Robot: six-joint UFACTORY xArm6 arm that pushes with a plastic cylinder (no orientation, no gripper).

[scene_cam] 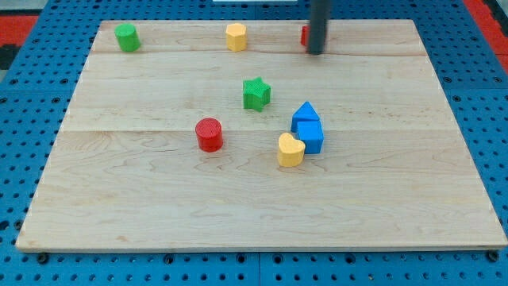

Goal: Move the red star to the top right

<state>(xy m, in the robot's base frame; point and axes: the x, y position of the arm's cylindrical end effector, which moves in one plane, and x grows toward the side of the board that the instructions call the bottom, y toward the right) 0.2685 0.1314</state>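
A red block, mostly hidden behind my rod, sits near the board's top edge, right of centre; its shape cannot be made out. My tip is moving low over the board on that block's near side. A red cylinder stands left of centre.
A green cylinder is at the top left and a yellow hexagonal block at the top middle. A green star is near the centre. Two blue blocks and a yellow heart-like block cluster right of centre. The wooden board lies on a blue pegboard.
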